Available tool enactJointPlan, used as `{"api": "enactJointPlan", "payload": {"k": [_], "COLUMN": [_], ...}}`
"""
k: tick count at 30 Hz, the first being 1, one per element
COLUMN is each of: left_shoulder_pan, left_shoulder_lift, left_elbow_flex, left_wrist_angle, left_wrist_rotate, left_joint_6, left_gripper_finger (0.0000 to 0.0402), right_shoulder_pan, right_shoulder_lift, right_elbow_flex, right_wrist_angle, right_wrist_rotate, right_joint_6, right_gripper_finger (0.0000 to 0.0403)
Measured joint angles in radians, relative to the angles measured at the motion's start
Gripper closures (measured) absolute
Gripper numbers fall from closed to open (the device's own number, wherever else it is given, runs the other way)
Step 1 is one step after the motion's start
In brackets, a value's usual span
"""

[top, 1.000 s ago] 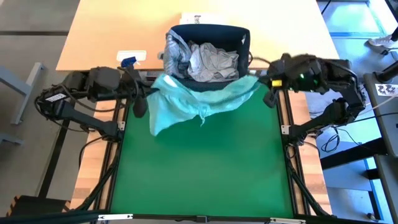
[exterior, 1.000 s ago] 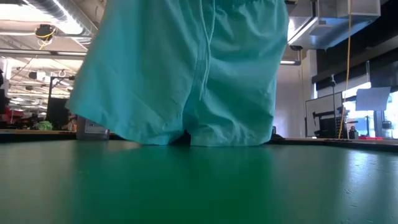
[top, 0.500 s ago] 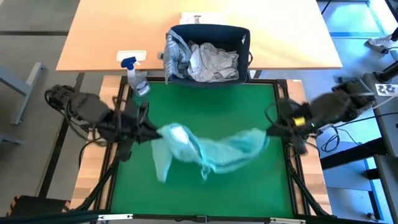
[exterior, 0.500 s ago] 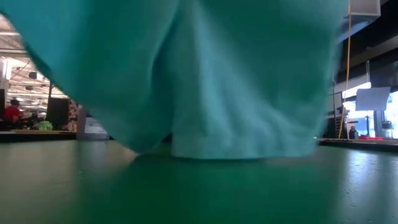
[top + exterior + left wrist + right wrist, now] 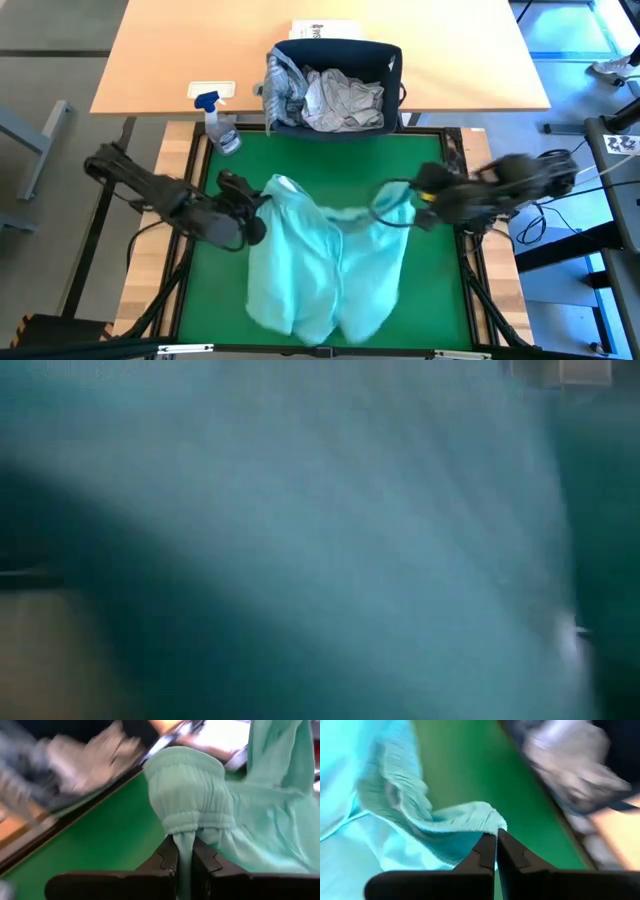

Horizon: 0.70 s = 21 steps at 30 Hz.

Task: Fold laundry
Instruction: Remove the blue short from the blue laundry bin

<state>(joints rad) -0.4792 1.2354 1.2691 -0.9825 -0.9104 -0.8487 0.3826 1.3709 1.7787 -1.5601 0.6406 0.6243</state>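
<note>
Green mat point(image 5: 215, 300): one mint-teal garment point(image 5: 325, 270), two clamped end effectors.

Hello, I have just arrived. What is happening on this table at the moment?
The robot is handling laundry. The left gripper and the right gripper are each shut on the elastic waistband of a mint-teal garment, one at each end, holding it spread over the green mat. The other clothes lie in the dark basket at the far edge. No fold has been made yet.
</note>
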Motion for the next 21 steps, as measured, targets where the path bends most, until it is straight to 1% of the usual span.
{"api": "enactJointPlan", "payload": {"k": [2, 5, 8, 10, 12, 15, 18, 21], "left_shoulder_pan": [0.017, 0.039, 0.062, 0.077, 0.089, 0.108, 0.127, 0.160], "left_shoulder_lift": [0.001, 0.002, 0.002, 0.001, 0.001, 0.001, 0.001, 0.001], "left_elbow_flex": [-0.112, -0.253, -0.360, -0.406, -0.446, -0.480, -0.496, -0.498], "left_wrist_angle": [0.004, 0.014, 0.019, 0.020, 0.030, 0.050, 0.050, 0.050], "left_wrist_rotate": [0.002, 0.011, 0.010, 0.010, 0.009, 0.002, -0.017, -0.034], "left_joint_6": [-0.056, -0.142, -0.214, -0.249, -0.277, -0.284, -0.285, -0.272], "left_gripper_finger": [0.0388, 0.0388, 0.0388, 0.0388, 0.0388, 0.0388, 0.0387, 0.0369], "right_shoulder_pan": [-0.051, -0.141, -0.224, -0.272, -0.315, -0.368, -0.425, -0.491], "right_shoulder_lift": [-0.002, -0.003, -0.003, -0.003, -0.003, -0.003, -0.003, -0.003], "right_elbow_flex": [-0.145, -0.366, -0.548, -0.643, -0.712, -0.772, -0.788, -0.789], "right_wrist_angle": [0.040, 0.153, 0.326, 0.445, 0.542, 0.667, 0.763, 0.865], "right_wrist_rotate": [0.041, 0.091, 0.059, 0.014, -0.032, -0.058, -0.046, -0.006], "right_joint_6": [0.001, 0.000, -0.001, -0.008, -0.038, -0.053, -0.053, -0.055], "right_gripper_finger": [0.0399, 0.0390, 0.0385, 0.0384, 0.0384, 0.0385, 0.0378, 0.0356]}}
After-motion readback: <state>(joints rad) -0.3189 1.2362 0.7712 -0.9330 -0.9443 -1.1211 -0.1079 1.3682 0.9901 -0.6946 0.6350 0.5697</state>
